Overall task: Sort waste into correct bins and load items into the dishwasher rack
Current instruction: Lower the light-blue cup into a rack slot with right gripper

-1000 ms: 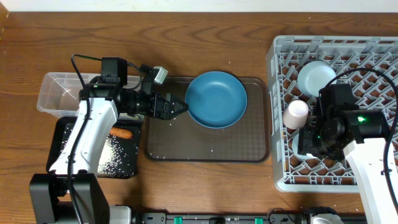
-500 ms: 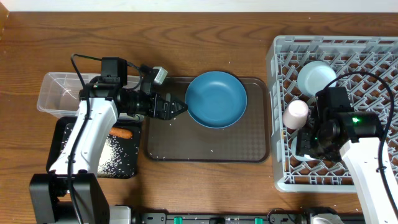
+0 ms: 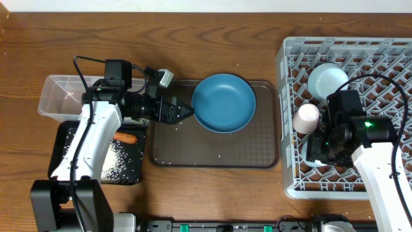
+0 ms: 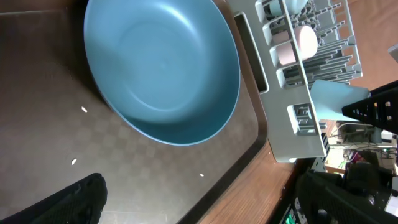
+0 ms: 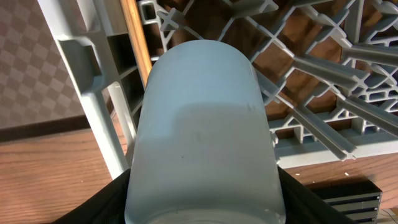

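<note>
Partly cropped (below): light blue cup (image 5: 202,130).

From my station I count one blue plate (image 3: 224,103), one white bowl (image 3: 327,81) and two cups, namely a pink cup (image 3: 306,118) and a pale blue cup (image 5: 202,137). I also make out one grey rack (image 3: 341,44), one brown tray (image 3: 212,153), one clear tub (image 3: 48,90), one black tray (image 3: 60,143) and one carrot (image 3: 127,137), with two arms in view, the left arm (image 3: 90,145) and the right arm (image 3: 383,171). The rice grains (image 3: 122,158) are too many and too small for me to put a number on.
</note>
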Robot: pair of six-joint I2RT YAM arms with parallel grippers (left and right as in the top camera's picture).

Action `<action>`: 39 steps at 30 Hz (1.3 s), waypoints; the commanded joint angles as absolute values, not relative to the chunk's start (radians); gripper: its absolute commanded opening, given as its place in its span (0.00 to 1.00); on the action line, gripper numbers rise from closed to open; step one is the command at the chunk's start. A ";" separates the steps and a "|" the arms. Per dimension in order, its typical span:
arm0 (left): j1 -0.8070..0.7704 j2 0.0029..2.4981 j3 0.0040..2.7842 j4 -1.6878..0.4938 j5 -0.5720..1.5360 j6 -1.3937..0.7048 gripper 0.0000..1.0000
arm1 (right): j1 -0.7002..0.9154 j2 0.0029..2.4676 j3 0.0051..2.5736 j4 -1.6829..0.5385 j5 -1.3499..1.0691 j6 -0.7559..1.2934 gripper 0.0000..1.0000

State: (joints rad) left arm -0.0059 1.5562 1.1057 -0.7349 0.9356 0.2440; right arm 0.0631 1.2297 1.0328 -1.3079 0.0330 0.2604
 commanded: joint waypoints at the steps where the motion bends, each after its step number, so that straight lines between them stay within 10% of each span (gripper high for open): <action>1: -0.005 1.554 1.102 -0.735 0.929 0.261 1.00 | 0.080 1.229 1.031 -1.306 0.033 0.276 0.58; 24: -0.005 1.554 1.102 -0.735 0.929 0.261 1.00 | 0.080 1.229 1.031 -1.304 0.033 0.276 0.70; 39: -0.005 1.554 1.102 -0.704 0.877 0.261 1.00 | 0.080 1.229 1.039 -1.187 -0.036 0.262 0.59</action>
